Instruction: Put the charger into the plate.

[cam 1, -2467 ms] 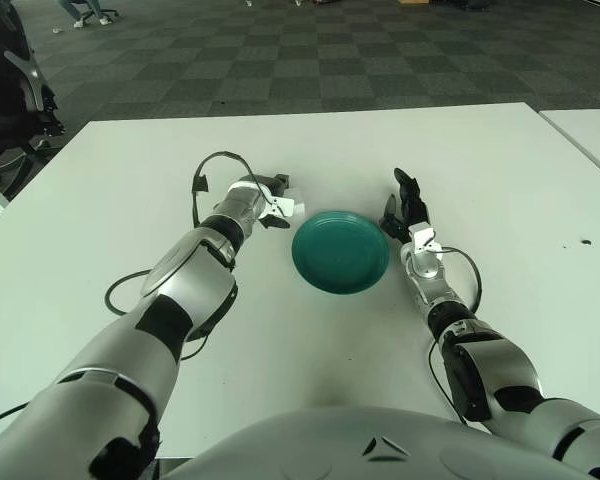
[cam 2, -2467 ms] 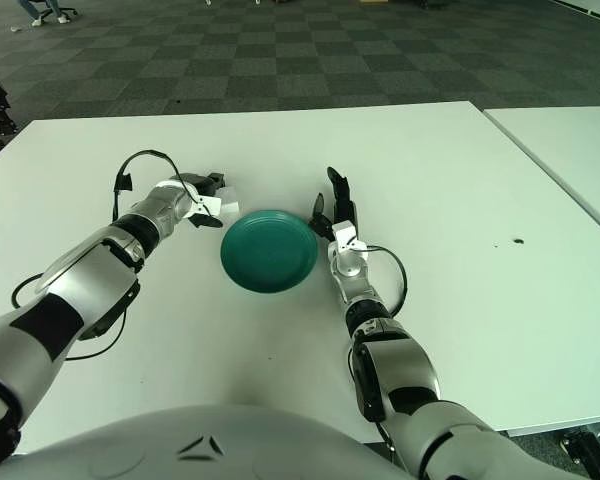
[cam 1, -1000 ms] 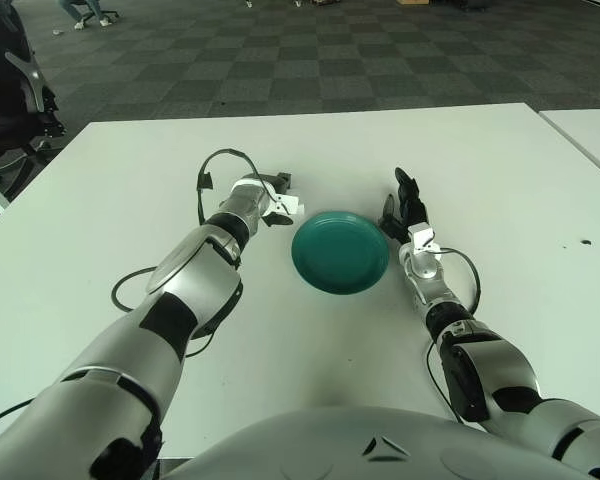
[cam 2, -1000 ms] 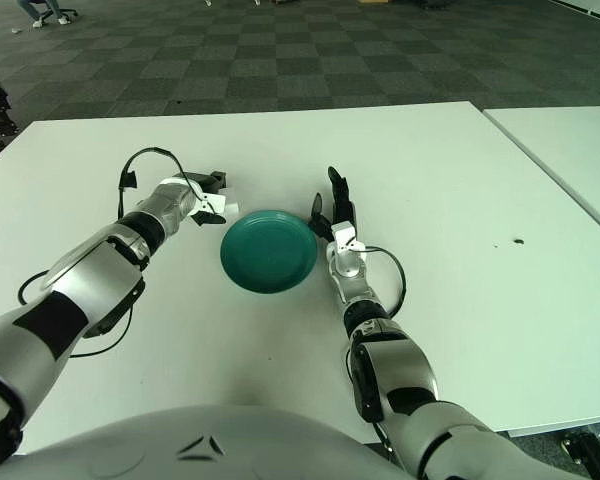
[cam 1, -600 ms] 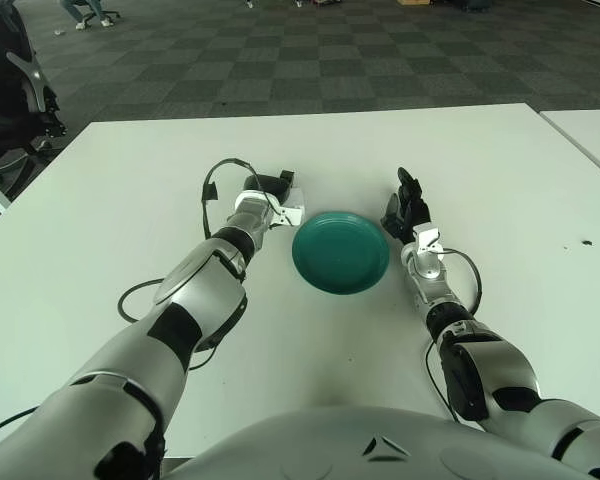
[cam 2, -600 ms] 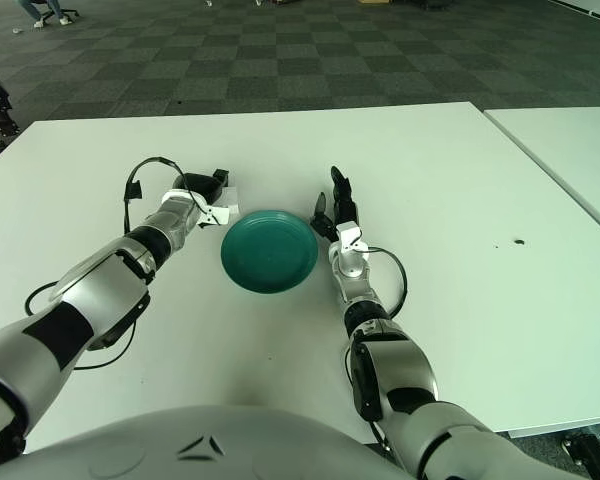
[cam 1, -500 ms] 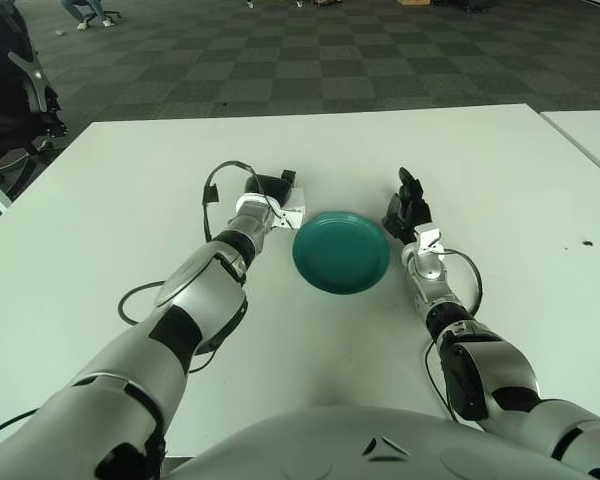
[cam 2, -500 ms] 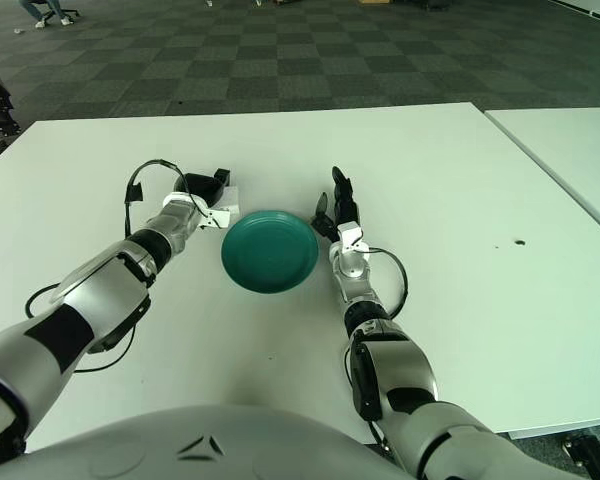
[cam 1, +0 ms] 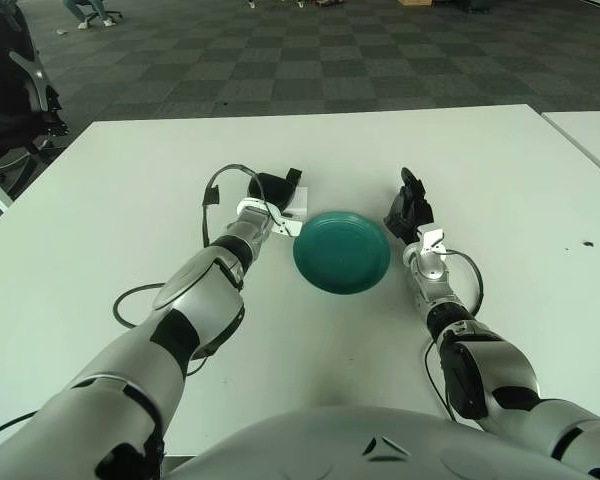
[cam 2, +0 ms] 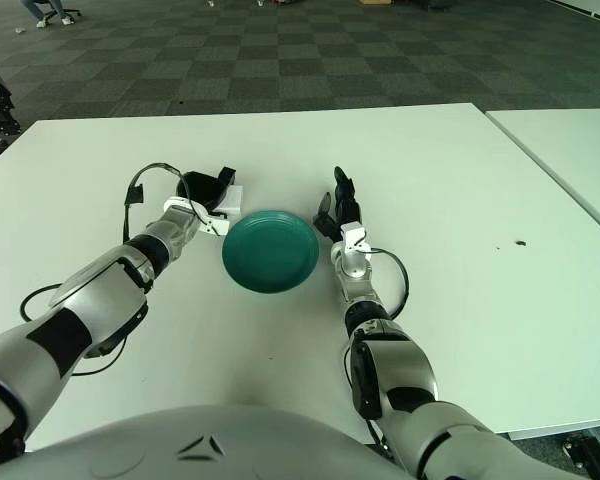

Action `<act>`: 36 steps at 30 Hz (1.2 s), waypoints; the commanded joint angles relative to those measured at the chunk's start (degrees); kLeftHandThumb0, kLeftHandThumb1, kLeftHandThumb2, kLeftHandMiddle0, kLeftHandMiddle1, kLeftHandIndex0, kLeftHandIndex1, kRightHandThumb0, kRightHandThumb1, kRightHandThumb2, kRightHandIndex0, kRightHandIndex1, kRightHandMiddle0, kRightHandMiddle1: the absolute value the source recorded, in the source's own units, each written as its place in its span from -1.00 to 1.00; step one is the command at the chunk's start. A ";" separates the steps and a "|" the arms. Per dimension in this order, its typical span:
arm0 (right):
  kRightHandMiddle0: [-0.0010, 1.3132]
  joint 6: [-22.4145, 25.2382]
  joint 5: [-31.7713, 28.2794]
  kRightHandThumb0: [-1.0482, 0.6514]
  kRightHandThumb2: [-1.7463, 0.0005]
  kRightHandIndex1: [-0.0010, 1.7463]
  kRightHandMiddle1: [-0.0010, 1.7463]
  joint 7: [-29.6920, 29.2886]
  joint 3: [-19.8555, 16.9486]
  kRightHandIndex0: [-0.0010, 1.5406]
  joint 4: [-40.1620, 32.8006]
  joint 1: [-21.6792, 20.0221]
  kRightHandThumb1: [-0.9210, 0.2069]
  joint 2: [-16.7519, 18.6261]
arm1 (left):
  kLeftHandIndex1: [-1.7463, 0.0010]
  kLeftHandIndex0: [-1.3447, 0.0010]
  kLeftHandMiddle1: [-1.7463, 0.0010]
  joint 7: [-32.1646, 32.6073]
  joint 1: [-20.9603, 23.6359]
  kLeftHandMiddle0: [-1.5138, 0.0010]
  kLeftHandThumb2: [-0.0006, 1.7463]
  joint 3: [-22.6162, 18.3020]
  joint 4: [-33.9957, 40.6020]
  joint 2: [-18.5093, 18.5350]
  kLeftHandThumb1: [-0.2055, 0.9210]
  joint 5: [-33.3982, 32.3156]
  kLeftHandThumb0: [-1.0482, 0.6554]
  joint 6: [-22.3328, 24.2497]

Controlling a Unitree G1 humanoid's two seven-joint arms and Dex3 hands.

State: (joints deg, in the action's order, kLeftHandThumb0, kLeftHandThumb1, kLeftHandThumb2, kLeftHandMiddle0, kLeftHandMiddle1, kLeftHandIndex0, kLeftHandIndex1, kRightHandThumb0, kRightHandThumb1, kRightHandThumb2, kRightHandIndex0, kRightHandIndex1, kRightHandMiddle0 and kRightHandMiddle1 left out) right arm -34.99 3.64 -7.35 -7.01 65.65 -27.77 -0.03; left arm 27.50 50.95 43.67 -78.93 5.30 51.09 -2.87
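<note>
left hand (cam 1: 276, 188) clenched over the white charger (cam 1: 293, 200), on the table (cam 1: 130, 200) just left of the teal plate (cam 1: 341, 251) | right hand (cam 1: 410, 208) relaxed, holding nothing, just right of plate

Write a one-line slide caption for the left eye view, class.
Left hand closes over the white charger beside the teal plate; right hand waits at the plate's other side.

White surface (cam 1: 130, 180) carries a teal plate (cam 1: 341, 251) near centre. White charger (cam 1: 292, 203) sits just left of the plate's far-left rim. Small dark speck (cam 1: 585, 241) far right. A second white surface (cam 1: 590, 130) stands apart at right.
</note>
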 commanded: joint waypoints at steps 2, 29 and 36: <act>-1.00 7.36 -0.80 -0.97 -0.20 -1.00 -0.88 -0.12 -0.69 -1.00 7.77 8.31 -1.00 1.05 | -0.54 -0.06 -1.00 1.16 -0.54 -0.60 -0.17 -0.32 -1.10 2.51 0.35 0.30 -0.26 -1.39; -1.00 6.05 -0.81 -0.97 -0.25 -1.00 -0.82 0.95 -0.79 -0.99 7.57 9.00 -1.00 1.45 | -1.00 0.08 -1.00 -3.08 -0.04 -0.58 0.53 -14.52 30.98 14.98 -0.11 -10.41 -0.32 -22.89; -1.00 6.19 -0.60 -0.97 -0.25 -1.00 -0.77 0.74 -0.58 -0.99 7.53 9.14 -1.00 1.39 | -1.00 0.10 -1.00 -9.24 -3.97 -0.56 0.51 -15.47 40.66 17.36 -0.08 -11.08 -0.32 -24.41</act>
State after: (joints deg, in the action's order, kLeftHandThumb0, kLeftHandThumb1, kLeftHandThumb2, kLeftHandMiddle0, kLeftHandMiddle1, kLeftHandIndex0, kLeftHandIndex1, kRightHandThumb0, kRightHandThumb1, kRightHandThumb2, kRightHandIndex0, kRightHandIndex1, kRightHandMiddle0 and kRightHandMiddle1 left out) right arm -35.68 3.48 -6.59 -7.33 65.77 -27.90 -0.05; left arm 21.99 50.49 28.96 -43.07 20.04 40.73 -26.39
